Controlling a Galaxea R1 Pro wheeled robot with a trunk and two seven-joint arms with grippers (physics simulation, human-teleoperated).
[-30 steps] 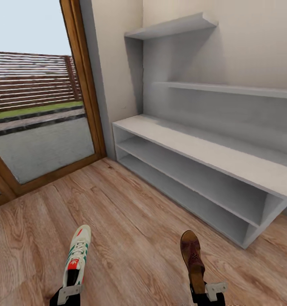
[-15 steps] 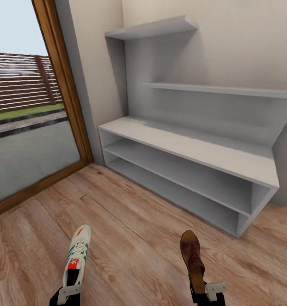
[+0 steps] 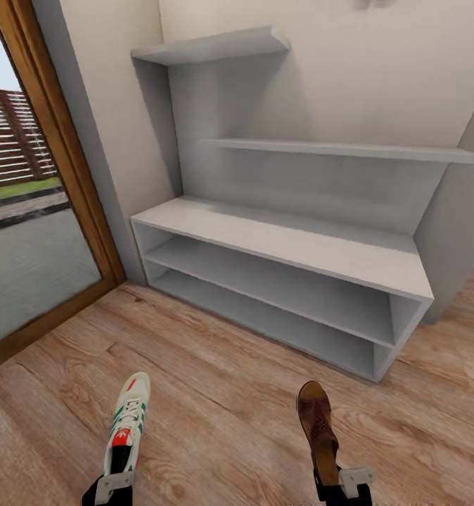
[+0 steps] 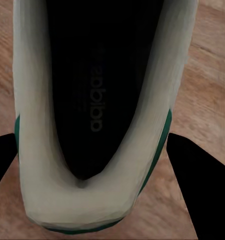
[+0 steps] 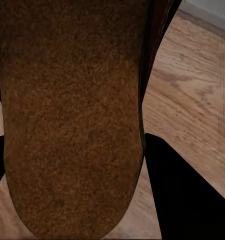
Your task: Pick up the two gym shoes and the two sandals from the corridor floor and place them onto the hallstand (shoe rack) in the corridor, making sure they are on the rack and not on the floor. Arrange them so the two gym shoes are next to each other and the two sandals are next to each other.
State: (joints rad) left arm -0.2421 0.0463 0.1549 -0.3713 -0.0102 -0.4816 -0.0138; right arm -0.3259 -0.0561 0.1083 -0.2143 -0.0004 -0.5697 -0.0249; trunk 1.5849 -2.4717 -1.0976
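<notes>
Head view: the left gripper (image 3: 115, 469), at the near left edge, is clamped on the heel of a small white gym shoe with green side stripes and an orange-red tongue patch (image 3: 128, 420), toe pointing away toward the far wall. At the near right, the right gripper (image 3: 338, 479) grips the heel end of a dark brown leather open sandal with a tan insole (image 3: 317, 429), also toe-forward. Both are carried above the warm light-brown wood-plank corridor floor (image 3: 222, 393). Beyond stands the low pale-grey hallstand with slanted ends and two open shelf levels (image 3: 279, 281), floating shelves above it, a wood-framed glass door (image 3: 47, 211) at far left.

Left wrist view: the gym shoe (image 4: 100, 110) sits between dark fingers (image 4: 202, 190), its black insole and white collar facing the camera, green trim at the heel.

Right wrist view: the sandal's (image 5: 72, 115) grainy tan-brown insole lies between dark fingers (image 5: 182, 195), plank floor behind.
</notes>
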